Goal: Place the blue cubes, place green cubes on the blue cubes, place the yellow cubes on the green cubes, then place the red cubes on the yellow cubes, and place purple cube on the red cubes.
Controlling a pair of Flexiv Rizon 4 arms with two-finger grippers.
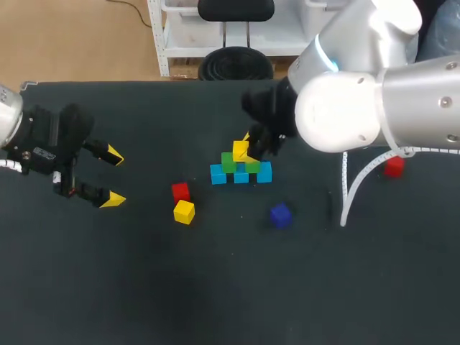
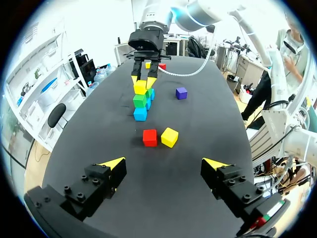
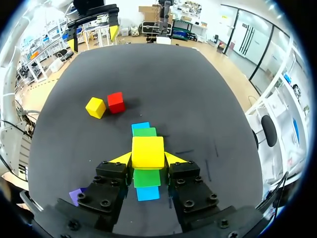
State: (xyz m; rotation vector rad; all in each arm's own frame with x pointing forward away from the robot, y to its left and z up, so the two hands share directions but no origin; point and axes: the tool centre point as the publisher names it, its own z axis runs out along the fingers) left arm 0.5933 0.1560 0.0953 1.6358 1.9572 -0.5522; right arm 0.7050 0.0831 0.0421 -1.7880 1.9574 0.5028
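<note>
Right gripper (image 3: 147,159) first: it's clamped on a yellow cube (image 3: 147,151), one finger flat against each side, the cube filling the gap between my yellow tips. Everything else I'll call off the row of three blue cubes (image 1: 241,177) on the black table (image 1: 215,295).

Two green cubes (image 1: 228,162) sit on top of that blue row, and the yellow cube I'm gripping is right over the pair, above the row's middle. Whether it already rests on the greens or hangs a hair above them, I can't tell.

Out to the left of the blue row and a little nearer to me lies a red cube (image 1: 180,191), with a second yellow cube (image 1: 184,211) just beside it, both flat on the table. On my side of the row, off its right end, there's the purple cube (image 1: 280,215), alone. Well to the right of the row, beyond my right arm's white cable, sits another red cube (image 1: 393,167).

Left gripper (image 2: 164,163): fingers spread wide, nothing between them, well apart from the blue row on its left side and facing it across the loose red and yellow pair.
</note>
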